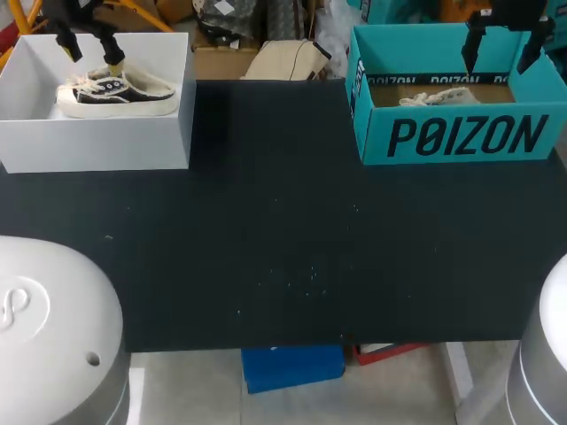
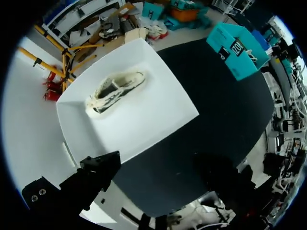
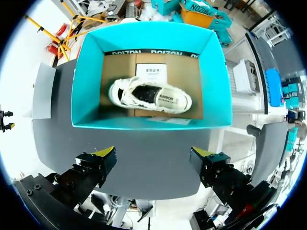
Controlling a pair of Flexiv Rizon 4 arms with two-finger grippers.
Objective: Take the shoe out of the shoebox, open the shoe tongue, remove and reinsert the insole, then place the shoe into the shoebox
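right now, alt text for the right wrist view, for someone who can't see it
A white shoe lies inside an open teal shoebox on a dark table. The right gripper hangs open and empty, with the box ahead of it.

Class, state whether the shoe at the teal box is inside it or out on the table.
Inside. The shoe lies on the cardboard floor of the teal box, walls all around it.

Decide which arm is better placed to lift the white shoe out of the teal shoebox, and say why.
Right. The right arm's jaws hang open directly over the teal shoebox, with the white shoe straight ahead of them. The left arm is over the white box at the table's other end.
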